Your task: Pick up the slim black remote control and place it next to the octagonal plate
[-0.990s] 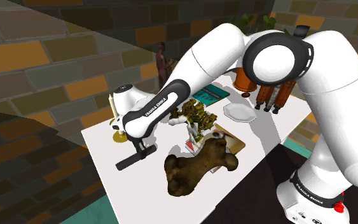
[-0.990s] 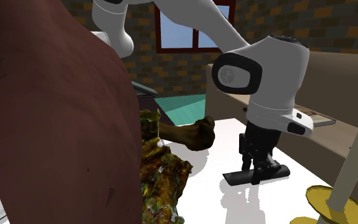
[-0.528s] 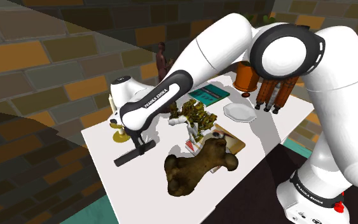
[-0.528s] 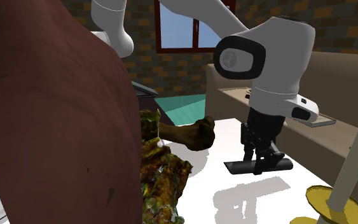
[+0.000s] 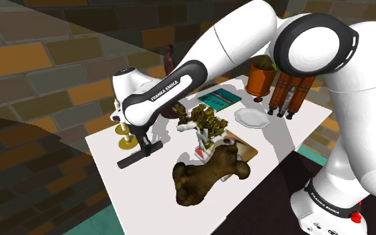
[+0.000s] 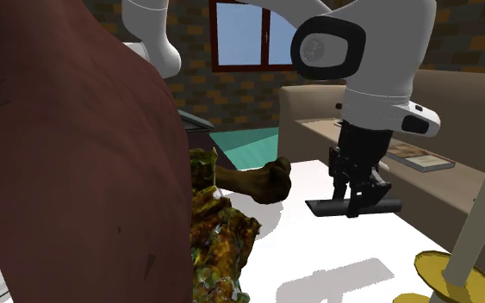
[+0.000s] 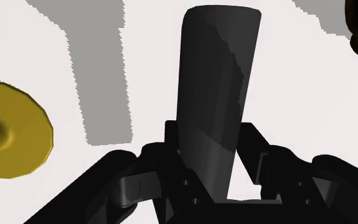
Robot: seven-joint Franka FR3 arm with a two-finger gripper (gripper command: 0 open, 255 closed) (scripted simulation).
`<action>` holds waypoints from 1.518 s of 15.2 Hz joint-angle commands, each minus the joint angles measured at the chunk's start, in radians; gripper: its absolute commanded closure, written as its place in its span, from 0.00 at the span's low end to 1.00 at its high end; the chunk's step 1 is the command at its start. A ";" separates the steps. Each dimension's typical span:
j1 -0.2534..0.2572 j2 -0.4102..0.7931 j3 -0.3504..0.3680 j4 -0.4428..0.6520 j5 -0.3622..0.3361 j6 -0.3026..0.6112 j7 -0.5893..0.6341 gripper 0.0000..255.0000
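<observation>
Shoulder view, left of centre: gripping a slim black remote (image 5: pixel 138 154) crosswise in the gripper (image 5: pixel 144 148), fingers (image 7: pixel 255 149) clamped on its middle. Hanging clear of the white surface (image 5: pixel 283 137), with a grey shadow lying underneath at the lower right of the second exterior view. Checked from the wrist camera as well: pressed against both long sides of the remote, with a yellow candle holder (image 7: pixel 12 137) on the surface off to one side.

Judged from this: pick-up done, carry and placing not yet done. Waiting well apart from the load, at the right of the shoulder frame: an octagonal white plate (image 5: pixel 251 118), just below a brown pot (image 5: pixel 260 79) and a cluster of brown posts (image 5: pixel 290 97). Lying between the two: a brown-gold clutter (image 5: pixel 205 121) at the centre and a big bone-shaped lump (image 5: pixel 210 175) at the lower middle.

Probably free surface on the plate's lower side, though hard to judge from this angle. Left to do: carry toward the frame's right above the clutter, lower beside the plate without touching it, release, withdraw.
</observation>
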 commanded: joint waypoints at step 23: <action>-0.275 -0.634 -0.062 -0.916 0.140 0.287 -0.394 1.00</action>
